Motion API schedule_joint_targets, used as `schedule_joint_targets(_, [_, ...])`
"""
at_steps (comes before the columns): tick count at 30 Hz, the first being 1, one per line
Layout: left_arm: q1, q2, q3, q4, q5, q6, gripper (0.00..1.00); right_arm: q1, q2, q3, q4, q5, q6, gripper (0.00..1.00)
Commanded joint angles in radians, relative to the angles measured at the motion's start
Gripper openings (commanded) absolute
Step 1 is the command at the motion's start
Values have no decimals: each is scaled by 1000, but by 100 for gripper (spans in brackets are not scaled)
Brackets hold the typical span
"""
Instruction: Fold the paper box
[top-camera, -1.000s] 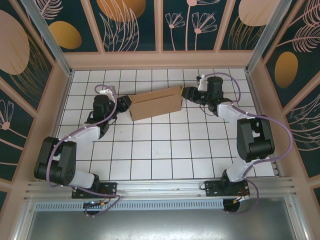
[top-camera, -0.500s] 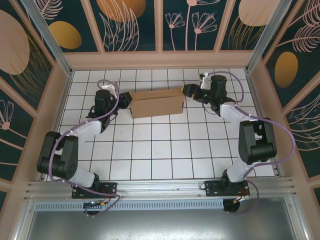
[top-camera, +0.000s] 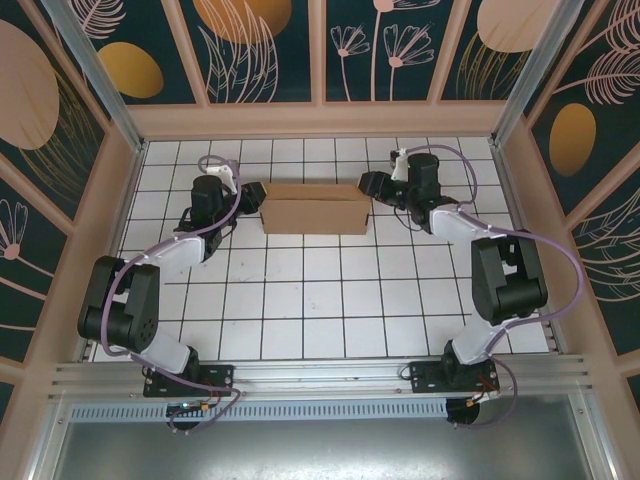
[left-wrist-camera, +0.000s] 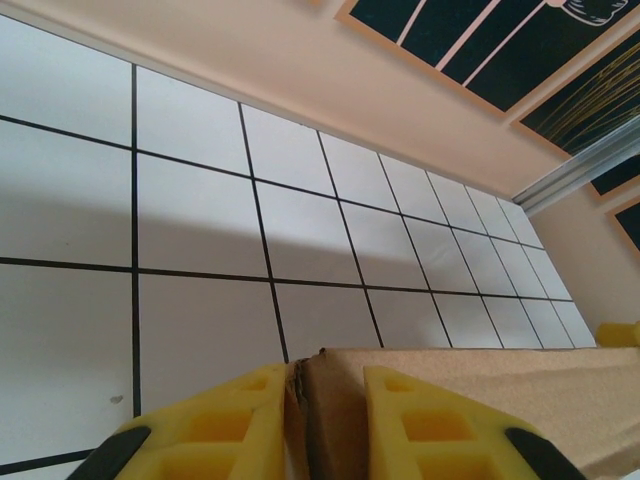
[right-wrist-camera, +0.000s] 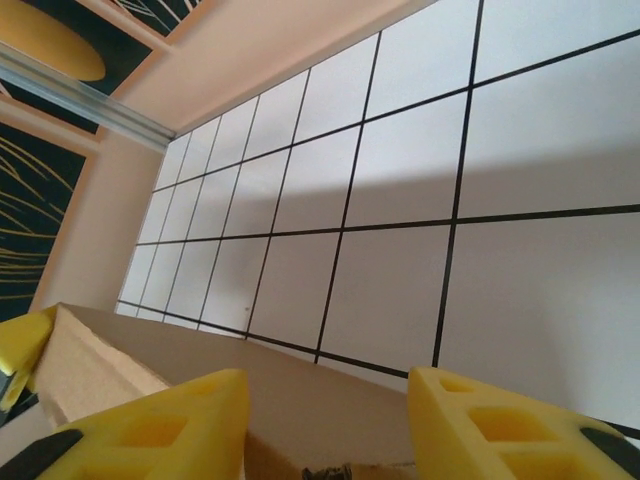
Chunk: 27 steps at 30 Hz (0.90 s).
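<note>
The paper box (top-camera: 315, 208) stands as an open brown box on the white tiles near the back, square to the grid. My left gripper (top-camera: 254, 192) is at its left end. In the left wrist view the yellow fingers (left-wrist-camera: 215, 420) stand close together with the box's cardboard end (left-wrist-camera: 335, 410) between them. My right gripper (top-camera: 372, 185) is at the box's right end. In the right wrist view its fingers (right-wrist-camera: 510, 425) are spread wide, and the brown box top (right-wrist-camera: 290, 385) runs between and under them, untouched.
The tan back wall (top-camera: 320, 120) rises just behind the box, and side walls close in the tiled floor (top-camera: 320, 290). Across the box, the left gripper's yellow tip (right-wrist-camera: 20, 345) shows at the far end in the right wrist view.
The box has swung from tilted to square with the tiles. Only the left gripper moved back slightly with its end.
</note>
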Motion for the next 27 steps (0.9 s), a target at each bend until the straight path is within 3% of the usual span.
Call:
schedule_joint_targets(1, [-6, 59, -59, -114, 27, -11, 21, 56, 2, -102, -12, 157, 4, 46])
schedule_joint_targets(9, [-6, 86, -91, -82, 33, -24, 18, 75, 74, -172, 67, 159, 58, 38])
schedule_joint_targets(18, [-29, 20, -106, -19, 73, -51, 13, 98, -40, -210, 89, 139, 22, 22])
schedule_joint_targets(27, [-98, -96, -249, 76, -5, -110, 9, 132, -144, -371, 231, 214, -24, 18])
